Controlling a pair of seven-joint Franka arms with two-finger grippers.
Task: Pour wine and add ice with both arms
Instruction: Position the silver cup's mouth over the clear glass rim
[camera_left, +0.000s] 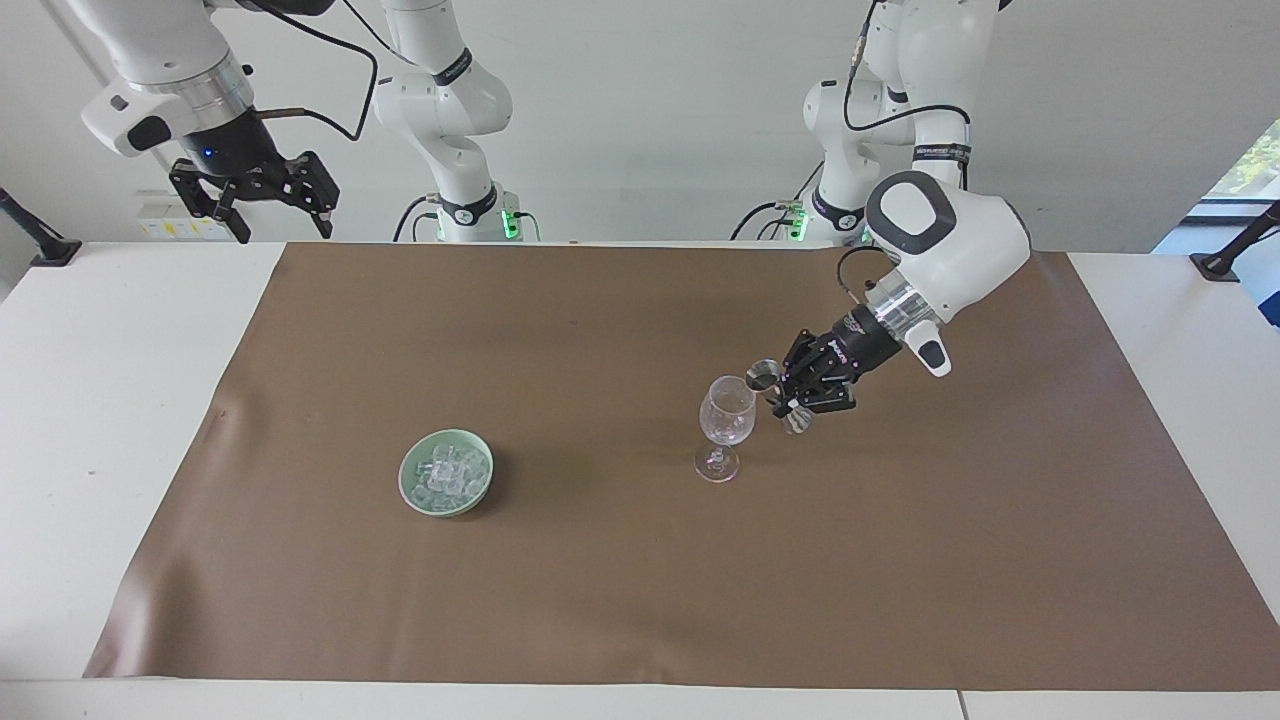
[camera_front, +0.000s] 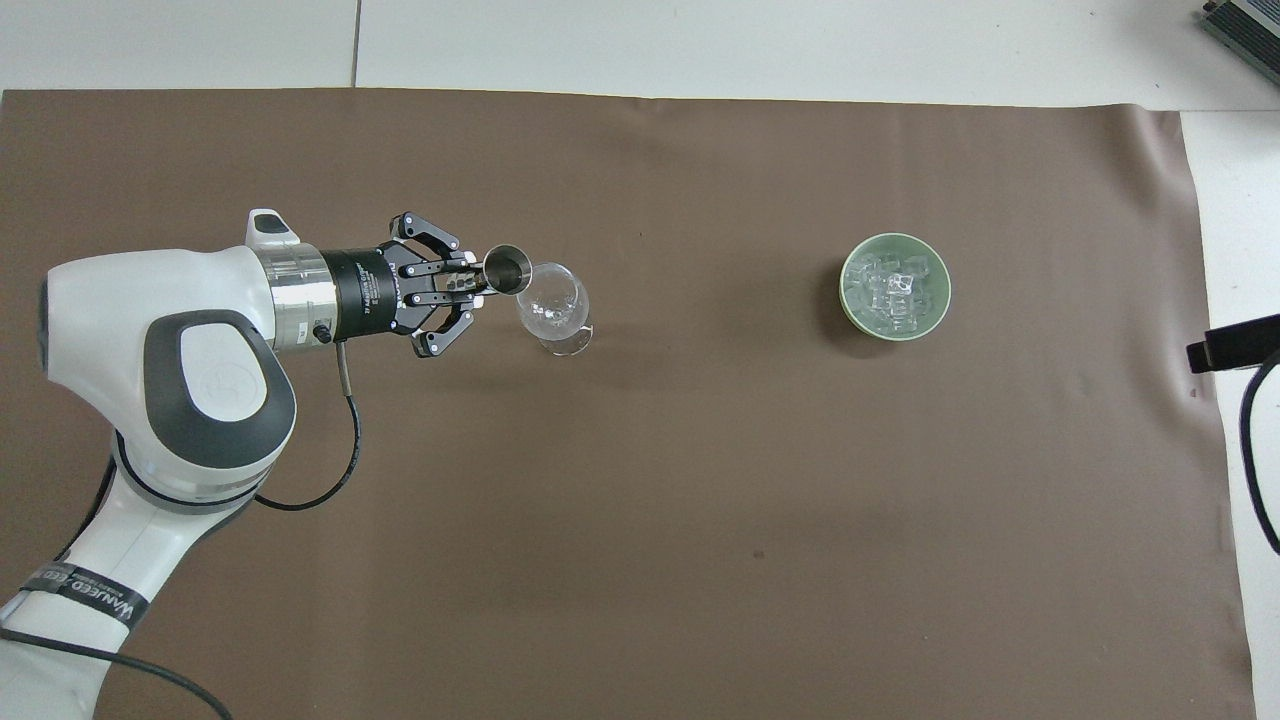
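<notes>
Left hand (camera_left: 789, 393) clamped on steel jigger (camera_front: 507, 270) at wine glass (camera_left: 727, 412) rim; right hand (camera_left: 262, 197) open, waiting. Ice (camera_front: 892, 290): slippery, light; pinch single cube by flat sides.

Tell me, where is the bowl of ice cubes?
The green bowl with the ice sits on the brown mat, toward the right arm's end of the table, level with the wine glass and apart from it.
</notes>
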